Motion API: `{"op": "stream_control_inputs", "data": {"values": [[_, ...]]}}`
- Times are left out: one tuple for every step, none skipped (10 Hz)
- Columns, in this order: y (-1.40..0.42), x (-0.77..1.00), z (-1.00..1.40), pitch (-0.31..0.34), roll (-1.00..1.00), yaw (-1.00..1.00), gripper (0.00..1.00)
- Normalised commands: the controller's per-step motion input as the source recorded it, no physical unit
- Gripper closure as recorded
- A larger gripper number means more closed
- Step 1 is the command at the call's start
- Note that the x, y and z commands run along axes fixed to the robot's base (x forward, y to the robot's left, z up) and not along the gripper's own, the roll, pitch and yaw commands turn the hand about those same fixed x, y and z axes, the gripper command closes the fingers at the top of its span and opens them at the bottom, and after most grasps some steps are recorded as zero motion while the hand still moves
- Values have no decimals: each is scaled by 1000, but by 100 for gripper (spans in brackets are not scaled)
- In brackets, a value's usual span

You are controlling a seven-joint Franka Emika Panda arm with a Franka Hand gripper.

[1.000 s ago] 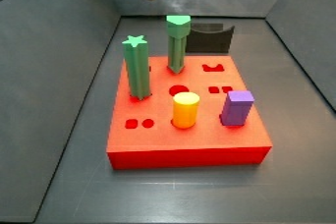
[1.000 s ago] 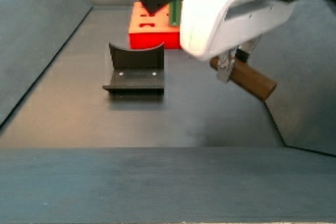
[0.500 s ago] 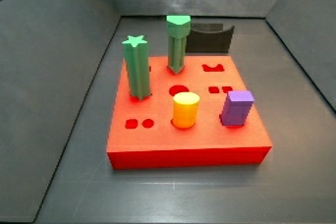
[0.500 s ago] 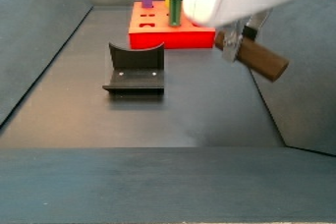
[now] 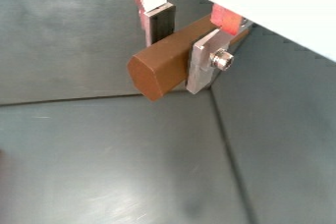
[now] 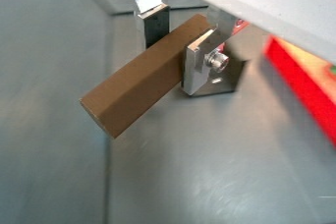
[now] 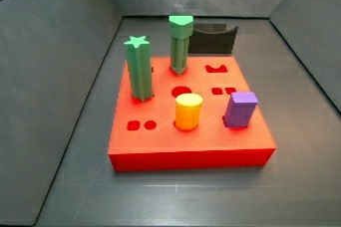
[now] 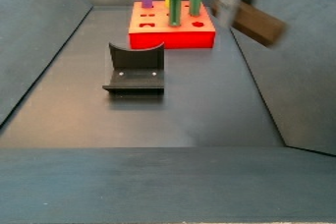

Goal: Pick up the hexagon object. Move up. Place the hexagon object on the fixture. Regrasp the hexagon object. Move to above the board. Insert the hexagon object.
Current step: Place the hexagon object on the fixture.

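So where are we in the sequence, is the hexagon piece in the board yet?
Not yet. The pick looks done: the gripper has its jaws clamped on the brown hexagon object, and in a side view it hangs high in the air. The fixture stands empty, so whether the regrasp has happened cannot be told. Moving above the red board and inserting remain.

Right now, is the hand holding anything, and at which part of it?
Yes. The hand holds the brown hexagon object between its two fingers, gripped near one end. The rest sticks out free, above the floor.
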Motion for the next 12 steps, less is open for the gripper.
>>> {"op": "stream_control_inputs", "data": {"values": [[-1000,821,246,-46,-68,-1000,100],[-1000,871,249,-28,-83,-1000,100],[-1000,911,250,-17,-92,-1000,100],[-969,1000,243,13,-109,-1000,100],[-838,1000,216,41,-123,-1000,100],[-684,1000,182,79,-142,-1000,100],[-495,1000,132,129,-163,-895,100],[-374,1000,101,137,-141,-660,100],[-268,1000,73,144,-111,-447,100],[-151,907,47,145,-87,-254,100],[-86,820,31,143,-84,-172,100],[-46,731,19,144,-83,-123,100]]}}
